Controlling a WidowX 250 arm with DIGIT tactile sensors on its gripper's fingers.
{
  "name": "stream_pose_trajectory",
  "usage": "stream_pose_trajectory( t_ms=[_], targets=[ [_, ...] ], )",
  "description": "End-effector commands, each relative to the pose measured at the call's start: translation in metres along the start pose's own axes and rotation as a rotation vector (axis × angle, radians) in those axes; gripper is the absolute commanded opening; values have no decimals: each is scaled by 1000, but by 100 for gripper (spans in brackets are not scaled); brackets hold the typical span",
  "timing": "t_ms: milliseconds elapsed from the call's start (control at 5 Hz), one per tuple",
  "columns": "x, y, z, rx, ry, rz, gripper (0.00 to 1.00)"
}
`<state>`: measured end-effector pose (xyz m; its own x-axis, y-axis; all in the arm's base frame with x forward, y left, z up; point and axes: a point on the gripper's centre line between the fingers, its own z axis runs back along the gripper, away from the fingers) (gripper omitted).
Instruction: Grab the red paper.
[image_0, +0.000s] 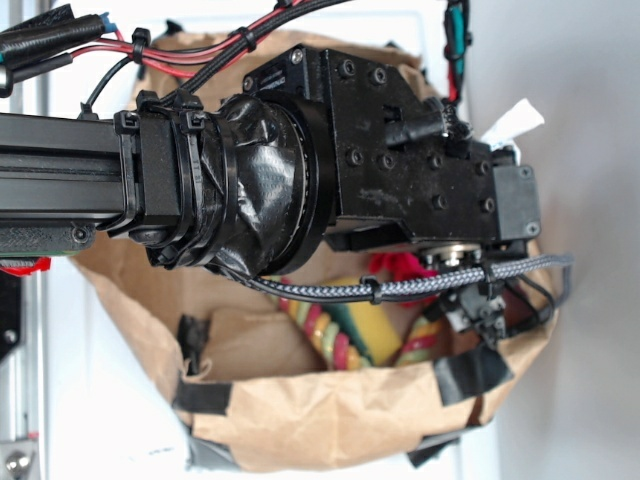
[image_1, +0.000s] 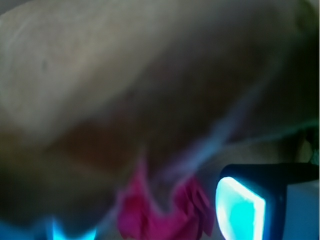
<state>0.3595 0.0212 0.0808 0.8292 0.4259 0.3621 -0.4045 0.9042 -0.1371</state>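
The red paper (image_1: 165, 210) is a blurred, crumpled red wad low in the wrist view. It lies between my gripper's (image_1: 155, 220) two cyan-lit fingertips: the right pad (image_1: 240, 207) stands a little clear of it, and only a sliver of the left pad (image_1: 70, 232) shows at the bottom edge. The jaws are wide apart, so the gripper is open around the paper. In the exterior view only a scrap of the red paper (image_0: 395, 265) peeks out under the black wrist housing (image_0: 400, 150), which hides the fingers.
A brown paper bag (image_0: 300, 420) with black tape at its rim holds everything. A red, yellow and green striped rope (image_0: 340, 335) lies in it beside the red paper. The bag's brown wall (image_1: 125, 75) fills most of the wrist view.
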Motion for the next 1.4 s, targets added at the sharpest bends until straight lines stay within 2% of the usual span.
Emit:
stream_pose_trajectory(
  t_ms=[0,200,400,800,1200],
  targets=[
    [-7,-10,-11,-22,51,-69,100],
    [-27,-16,-1,-59,116,-118,100],
    [-42,-18,7,-95,152,-161,100],
    [-37,-18,-2,-67,117,-160,100],
    [-33,-23,-6,-67,102,-139,100]
  ],
)
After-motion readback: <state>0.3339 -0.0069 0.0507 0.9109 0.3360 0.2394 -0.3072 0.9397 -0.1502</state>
